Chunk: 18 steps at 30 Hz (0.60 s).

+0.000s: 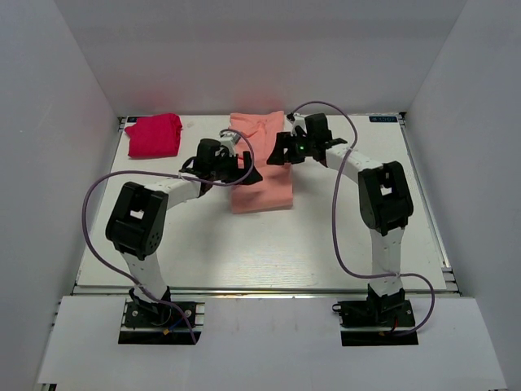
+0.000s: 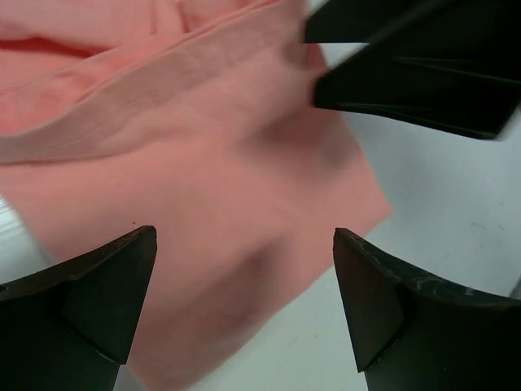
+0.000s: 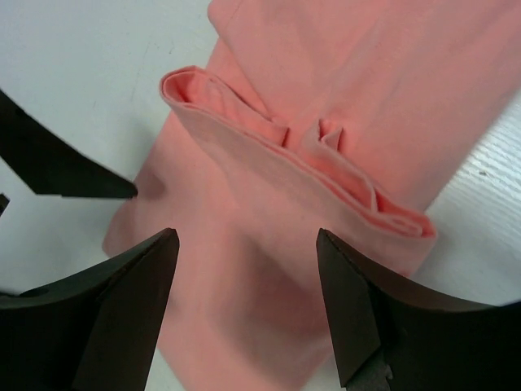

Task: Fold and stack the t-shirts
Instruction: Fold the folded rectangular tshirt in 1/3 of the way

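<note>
pink tee [image 1: 264, 189] lies toward the far middle of the table [image 1: 244, 252], folded into a long narrow strip running away from the arms. red tee [image 1: 153, 135] sits well apart at the far left corner as a small folded bundle.

both grippers hover over the pink strip, the left gripper [image 1: 242, 169] at its left side and the right gripper [image 1: 282, 151] at its right side, a little farther up. in the left wrist view the left gripper [image 2: 244, 244] has its jaws spread wide with only cloth below the gap and nothing pinched. the right wrist view shows the right gripper [image 3: 246, 240] likewise spread and empty above a folded edge [image 3: 301, 167] where several layers show.

the cloth looks light, limp and not fragile. it should sag from any single hold, and its layers may slide apart, since nothing but their own weight keeps the fold together.

the safest hold seems to be at the two corners of one short end, one gripper to each. the fingers should go down close to the table so the pinch catches every layer. taking only the top layer would likely peel the fold open. a low, even lift should keep the strip from twisting as it is laid over.
</note>
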Each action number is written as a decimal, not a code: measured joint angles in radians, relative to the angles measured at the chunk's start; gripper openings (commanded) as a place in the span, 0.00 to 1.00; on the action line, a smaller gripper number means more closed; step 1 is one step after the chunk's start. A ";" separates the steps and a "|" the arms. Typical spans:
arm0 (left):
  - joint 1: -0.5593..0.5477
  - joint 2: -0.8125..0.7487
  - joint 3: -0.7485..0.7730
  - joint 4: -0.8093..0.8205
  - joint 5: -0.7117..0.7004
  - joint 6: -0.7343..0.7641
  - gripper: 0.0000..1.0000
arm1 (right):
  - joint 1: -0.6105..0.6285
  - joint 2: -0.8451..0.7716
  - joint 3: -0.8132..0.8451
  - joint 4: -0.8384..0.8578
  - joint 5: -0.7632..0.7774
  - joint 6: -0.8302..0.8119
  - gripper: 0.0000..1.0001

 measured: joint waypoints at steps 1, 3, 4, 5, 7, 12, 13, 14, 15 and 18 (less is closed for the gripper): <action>-0.002 0.006 0.000 0.014 0.025 0.000 0.99 | -0.002 0.026 0.016 0.007 -0.011 0.001 0.74; -0.006 0.026 0.000 0.040 0.071 -0.001 0.99 | -0.006 0.080 0.047 0.021 -0.033 0.006 0.74; -0.008 0.040 0.000 0.048 0.095 -0.002 0.99 | -0.010 0.112 0.063 0.027 -0.045 0.008 0.74; -0.010 0.052 -0.007 0.061 0.116 -0.002 0.99 | -0.014 0.143 0.076 0.035 -0.060 0.012 0.74; -0.011 0.067 -0.043 0.080 0.148 0.001 0.99 | -0.025 0.197 0.086 0.059 -0.087 0.025 0.74; -0.012 0.068 -0.128 0.120 0.196 0.022 0.99 | -0.049 0.251 0.114 0.119 -0.173 0.077 0.74; -0.012 0.068 -0.132 0.127 0.200 0.026 0.99 | -0.053 0.254 0.114 0.126 -0.182 0.083 0.74; -0.012 0.068 -0.137 0.134 0.201 0.031 0.99 | -0.055 0.255 0.114 0.129 -0.187 0.087 0.74; -0.012 0.068 -0.140 0.142 0.204 0.034 0.99 | -0.057 0.255 0.114 0.130 -0.189 0.089 0.74; -0.012 0.066 -0.143 0.146 0.207 0.040 0.99 | -0.057 0.254 0.114 0.128 -0.190 0.087 0.74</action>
